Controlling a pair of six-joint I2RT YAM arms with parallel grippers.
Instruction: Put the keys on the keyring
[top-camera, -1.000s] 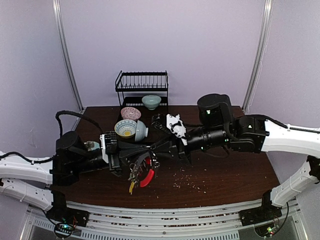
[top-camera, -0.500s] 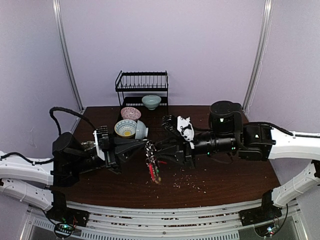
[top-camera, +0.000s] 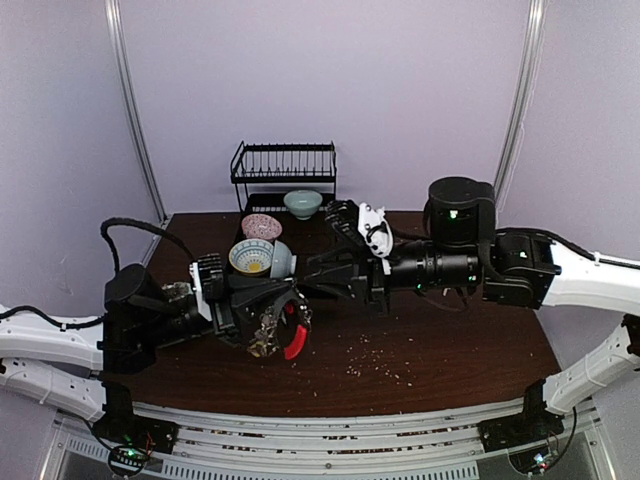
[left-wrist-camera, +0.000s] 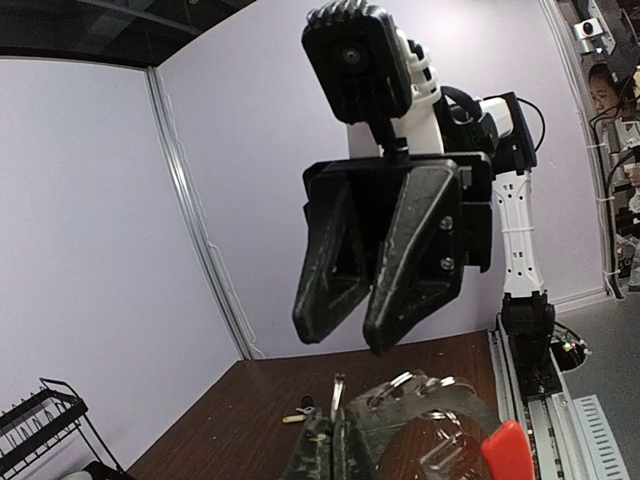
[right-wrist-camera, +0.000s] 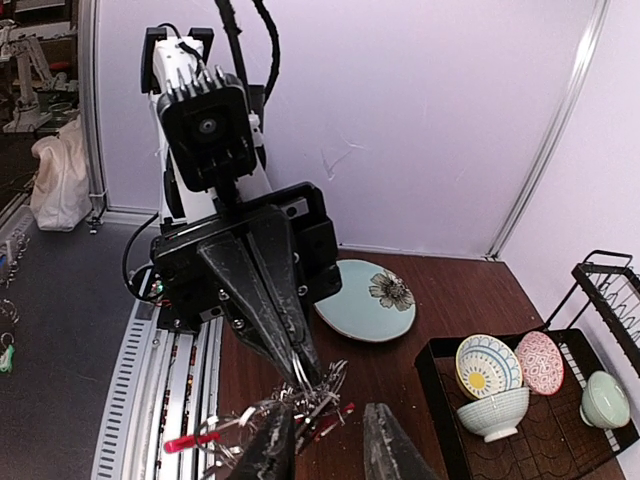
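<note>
My left gripper (top-camera: 288, 302) is shut on the thin metal ring (left-wrist-camera: 338, 392) of the keyring. In the left wrist view its closed fingertips (left-wrist-camera: 335, 445) pinch the ring edge-on. The bunch of keys (top-camera: 268, 336) and the red clip (top-camera: 293, 342) hang below it, well above the table. My right gripper (top-camera: 308, 272) is open and empty, hovering just above and behind the ring. It also shows in the right wrist view (right-wrist-camera: 325, 452), with the bunch (right-wrist-camera: 322, 392) between and beyond its fingers. Two small loose keys (left-wrist-camera: 292, 416), one yellow-headed, lie on the table beyond.
A black dish rack (top-camera: 285, 175) stands at the back with a green bowl (top-camera: 302, 203). A pink bowl (top-camera: 261, 227) and two more bowls (top-camera: 252, 257) sit in a black tray. A pale blue flowered plate (right-wrist-camera: 365, 300) lies by the left arm. Crumbs (top-camera: 372, 362) dot the table's middle.
The keyring bunch, which dangled between both grippers, now hangs under my left gripper, further left. My right gripper has drawn up and back a little and stands open.
</note>
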